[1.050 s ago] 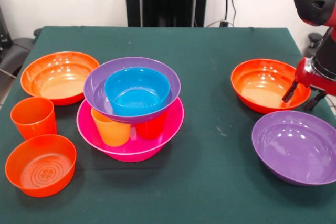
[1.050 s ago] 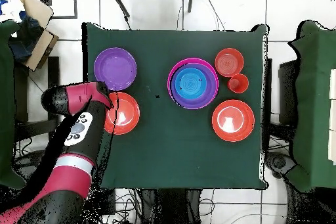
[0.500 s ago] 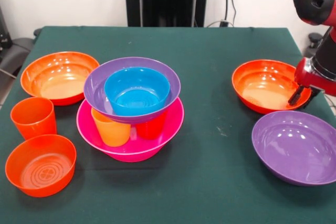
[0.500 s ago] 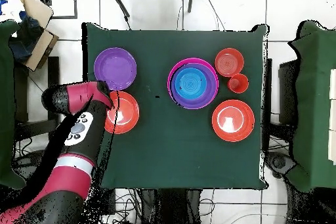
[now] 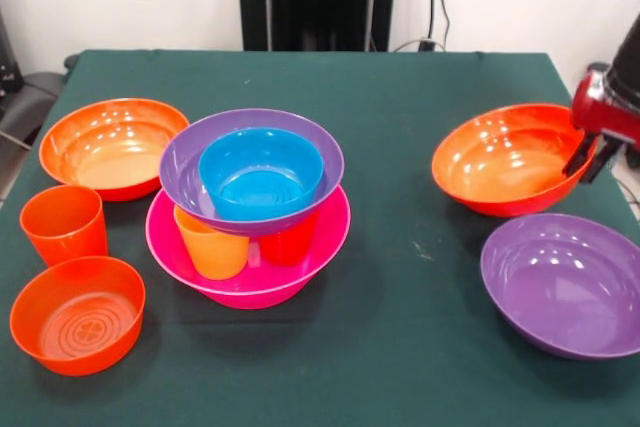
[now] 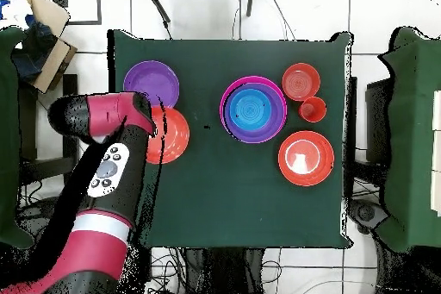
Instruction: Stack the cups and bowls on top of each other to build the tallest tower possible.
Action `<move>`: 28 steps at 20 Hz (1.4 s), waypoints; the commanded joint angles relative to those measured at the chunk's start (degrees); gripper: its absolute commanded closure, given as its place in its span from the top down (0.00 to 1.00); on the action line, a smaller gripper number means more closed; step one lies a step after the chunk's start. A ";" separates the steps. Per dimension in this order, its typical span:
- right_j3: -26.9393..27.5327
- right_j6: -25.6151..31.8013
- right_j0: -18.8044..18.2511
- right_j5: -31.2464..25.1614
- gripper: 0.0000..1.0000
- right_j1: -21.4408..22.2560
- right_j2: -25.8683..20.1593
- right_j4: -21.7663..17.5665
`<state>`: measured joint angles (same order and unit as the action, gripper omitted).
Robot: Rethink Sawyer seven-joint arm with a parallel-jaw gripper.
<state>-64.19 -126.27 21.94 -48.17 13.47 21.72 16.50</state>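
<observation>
Nearest me in the front view I see a small orange bowl (image 5: 77,314) at the left and a purple bowl (image 5: 565,284) at the right, both resting on the green surface (image 5: 400,347). Just behind the small orange bowl stands an orange-red cup (image 5: 64,223), upright and empty.

In the middle sits the tower (image 5: 250,207): the big pink bowl (image 5: 240,282) is its base, and inside it I see an orange cup (image 5: 212,243) and a red cup (image 5: 288,243) standing upright. A second purple bowl (image 5: 185,167) rests on top of those cups, and the small blue bowl (image 5: 260,172) sits nested in it.

Further back at the left, a wide orange bowl (image 5: 110,145) lies flat on the surface, near the tower but apart from it.

At the right, the other wide orange bowl (image 5: 505,159) is tilted, its right side raised and its open side leaning toward the left. My tool (image 5: 586,157) is clenched on that bowl's right rim, one finger inside and one outside. From overhead, this lifted orange bowl (image 6: 172,134) lies just beside the purple one (image 6: 152,85), with the red arm (image 6: 103,187) reaching over its edge.
</observation>
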 commanded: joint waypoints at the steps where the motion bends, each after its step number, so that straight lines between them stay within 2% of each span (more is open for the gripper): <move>1: 1.58 -1.48 -4.79 -9.35 0.00 8.17 0.93 -3.37; 8: 9.05 6.14 -9.25 -15.80 0.00 8.82 3.48 -7.97; 11: 15.37 6.73 -9.23 -20.90 0.00 8.07 7.48 -11.38; 14: 20.64 8.36 -10.43 -24.00 0.00 6.73 8.69 -13.22; 19: 23.11 9.12 -12.34 -25.17 0.00 5.38 8.95 -15.52; 23: 23.83 9.49 -14.00 -25.84 0.00 3.74 7.17 -15.76; 28: 24.31 5.74 -13.78 -21.28 0.00 -0.32 8.34 -18.44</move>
<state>-41.76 -126.27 9.02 -67.72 19.42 32.72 4.40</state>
